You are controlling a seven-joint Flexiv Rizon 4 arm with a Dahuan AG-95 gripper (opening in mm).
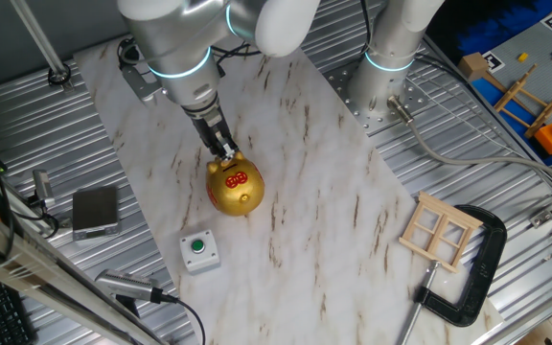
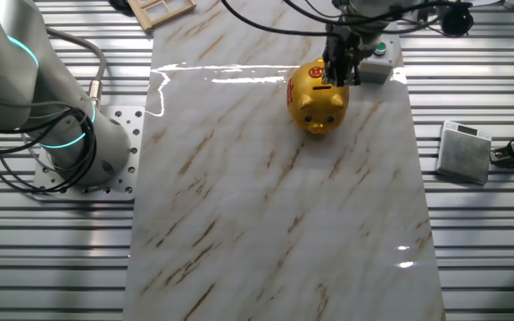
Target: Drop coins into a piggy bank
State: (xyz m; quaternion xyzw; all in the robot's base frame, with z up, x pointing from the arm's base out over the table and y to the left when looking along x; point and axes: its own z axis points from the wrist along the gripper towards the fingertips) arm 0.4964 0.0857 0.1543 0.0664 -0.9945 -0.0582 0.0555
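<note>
The piggy bank (image 1: 237, 190) is a shiny gold pig with red markings, standing on the marble board (image 1: 307, 134). It also shows in the other fixed view (image 2: 314, 100), near the board's far edge. My gripper (image 1: 226, 153) points down and its tips hover above the pig; from the other side the slot shows beside the gripper. The fingers stand close together and look shut. No coin shows between them or anywhere on the board.
A small grey box with a green button (image 1: 198, 250) (image 2: 379, 59) sits beside the pig. A grey block (image 1: 95, 211) (image 2: 464, 152) lies off the board. A wooden window frame (image 1: 439, 230) and a black clamp (image 1: 475, 273) lie at one corner. The arm's base (image 2: 83, 147) stands beside the board.
</note>
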